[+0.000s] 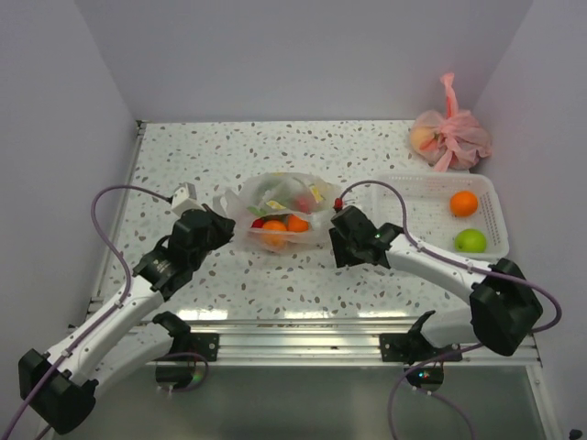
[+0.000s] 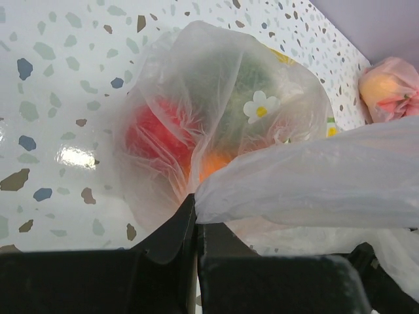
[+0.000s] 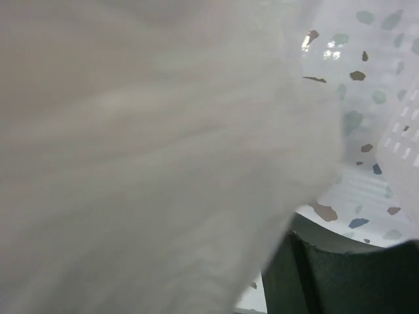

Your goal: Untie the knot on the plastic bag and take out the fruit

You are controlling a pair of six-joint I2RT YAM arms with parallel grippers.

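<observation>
The clear plastic bag [image 1: 280, 206] with flower prints lies mid-table, stretched between my two grippers. Inside it show orange fruit [image 1: 275, 229], a red one and green ones. My left gripper [image 1: 220, 218] is at the bag's left edge; in the left wrist view the left gripper [image 2: 196, 208] is shut on a fold of the plastic bag [image 2: 222, 111]. My right gripper [image 1: 337, 218] is at the bag's right edge. In the right wrist view the plastic bag [image 3: 144, 144] hides all but one dark finger [image 3: 340, 275]. I cannot make out the knot.
A white basket [image 1: 431, 188] stands at the right with an orange [image 1: 464, 203] and a green fruit [image 1: 470, 240] in it. A tied pink bag [image 1: 449, 136] of fruit sits at the back right; it also shows in the left wrist view [image 2: 393, 91].
</observation>
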